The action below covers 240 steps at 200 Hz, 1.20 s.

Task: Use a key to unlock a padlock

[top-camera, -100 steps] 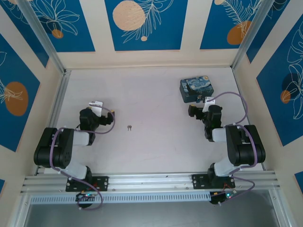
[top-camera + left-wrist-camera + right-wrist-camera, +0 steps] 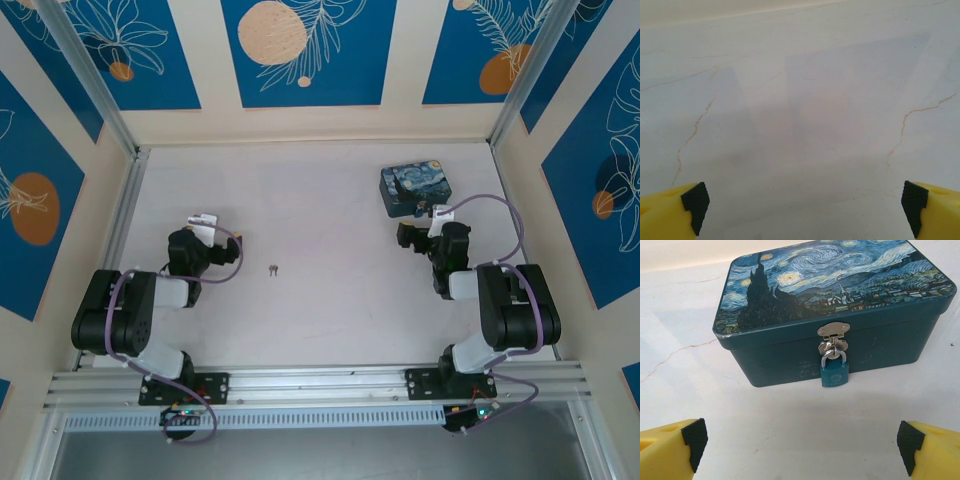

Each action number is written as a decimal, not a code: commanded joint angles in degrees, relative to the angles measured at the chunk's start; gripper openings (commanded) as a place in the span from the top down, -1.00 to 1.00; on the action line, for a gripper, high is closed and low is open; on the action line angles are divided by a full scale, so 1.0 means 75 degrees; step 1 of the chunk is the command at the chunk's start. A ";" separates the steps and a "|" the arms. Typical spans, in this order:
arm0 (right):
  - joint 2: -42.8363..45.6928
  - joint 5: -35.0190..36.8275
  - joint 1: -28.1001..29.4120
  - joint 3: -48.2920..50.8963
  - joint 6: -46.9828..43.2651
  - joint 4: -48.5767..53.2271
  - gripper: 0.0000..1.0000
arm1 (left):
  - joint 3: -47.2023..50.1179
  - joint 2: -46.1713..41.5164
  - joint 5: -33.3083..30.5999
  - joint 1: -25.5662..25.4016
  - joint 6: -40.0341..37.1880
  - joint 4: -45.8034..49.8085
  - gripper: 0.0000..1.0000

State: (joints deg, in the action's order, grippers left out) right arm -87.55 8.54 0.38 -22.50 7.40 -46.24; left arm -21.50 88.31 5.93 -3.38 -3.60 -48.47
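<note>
Nearest, the left gripper (image 2: 804,204) hangs low over the pale marble-veined table (image 2: 330,300), its yellow black-tipped fingers (image 2: 694,201) spread wide with nothing between them. The right gripper (image 2: 802,442) is spread just as wide and also holds nothing. Between the arms, the tiny silvery-grey metal key (image 2: 273,269) lies on the table. Farther off, just beyond the right gripper, the small teal padlock with a silver shackle (image 2: 834,371) hangs closed from the hasp of the dark blue swirl-painted tin box (image 2: 840,280).
</note>
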 commanded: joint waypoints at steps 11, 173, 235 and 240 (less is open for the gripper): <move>0.0466 0.0118 -0.0051 -0.0276 0.0025 0.0554 -0.98 | -0.0247 -0.0217 -0.0064 0.0110 -0.0036 0.0349 -1.00; -0.4256 -0.2593 -0.2044 -1.0523 0.3205 1.0102 -0.96 | -0.5244 -0.0764 -0.0315 0.0006 0.2523 0.7387 -1.00; -0.5880 -0.3433 -0.1663 -1.1911 0.3018 1.0875 -0.69 | -0.6562 -0.0349 0.0167 -0.0018 0.3623 0.9014 -1.00; -0.5871 -0.3474 -0.1591 -1.1848 0.2995 1.0865 -0.66 | -0.6516 -0.0358 0.0290 -0.0016 0.3752 0.8981 -1.00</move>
State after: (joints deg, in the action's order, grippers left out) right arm -130.74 -12.10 -13.85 -109.86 30.41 30.94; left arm -68.23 84.95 4.54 -3.44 19.29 12.60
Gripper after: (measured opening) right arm 0.857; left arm 0.999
